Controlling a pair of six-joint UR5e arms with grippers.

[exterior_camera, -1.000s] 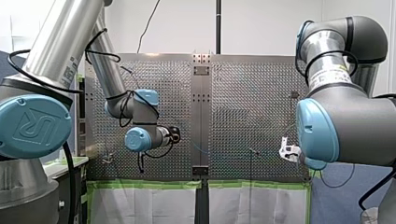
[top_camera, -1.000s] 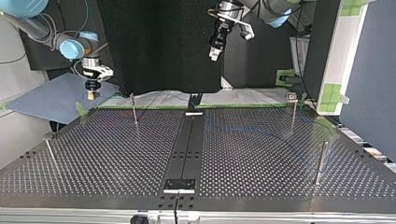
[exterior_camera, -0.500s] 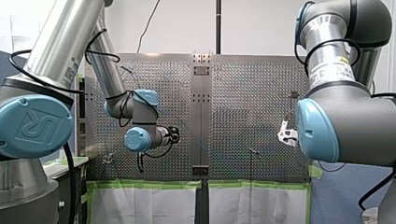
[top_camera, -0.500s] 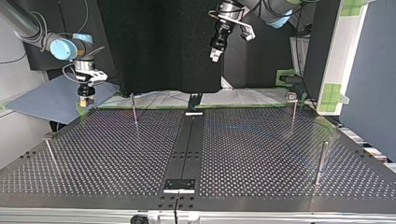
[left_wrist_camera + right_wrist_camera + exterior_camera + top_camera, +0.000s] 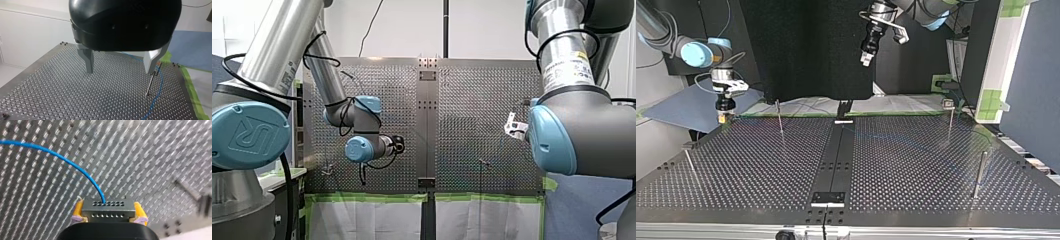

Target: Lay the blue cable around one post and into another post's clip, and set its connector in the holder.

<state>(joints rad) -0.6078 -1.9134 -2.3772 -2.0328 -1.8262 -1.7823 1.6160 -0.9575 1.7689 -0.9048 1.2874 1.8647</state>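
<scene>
In the right wrist view my right gripper (image 5: 108, 208) is shut, its yellow pads (image 5: 78, 210) clamping a grey connector block (image 5: 107, 212). The blue cable (image 5: 62, 157) leaves the block and arcs away over the perforated board. In the top view this gripper (image 5: 722, 118) hangs just above the board's far edge at the view's left. My left gripper (image 5: 865, 59) is high over the middle. Its metal fingers (image 5: 88, 61) stand open with nothing between them. Ahead of them a thin post (image 5: 150, 83) rises, with blue cable (image 5: 158, 91) lying beside it.
Thin posts (image 5: 780, 119) (image 5: 690, 166) stand at the top view's left, and two more (image 5: 950, 120) (image 5: 979, 174) at its right. A black strip (image 5: 836, 160) with a small bracket (image 5: 828, 198) runs down the board's middle. Green tape edges the far side.
In the top view my right gripper has dropped and shifted left with the connector, down to the board's far edge. My left arm has not moved.
</scene>
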